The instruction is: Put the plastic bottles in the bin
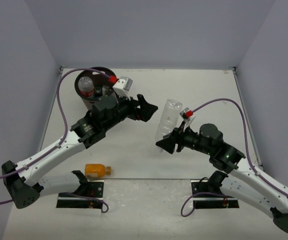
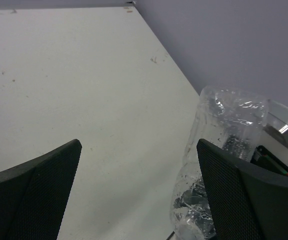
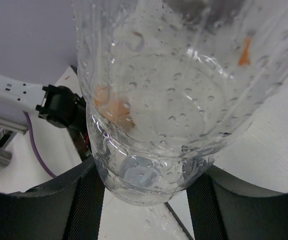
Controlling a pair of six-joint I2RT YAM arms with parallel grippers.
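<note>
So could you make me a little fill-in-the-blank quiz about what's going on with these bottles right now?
1. The right gripper grips the clear bottle, while the left gripper holds ____.
2. The orange-filled bottle lies on the ____, near the left arm's base.
3. The red-labelled bottle stands inside the ____.
Missing words: nothing; table; bin.
</note>
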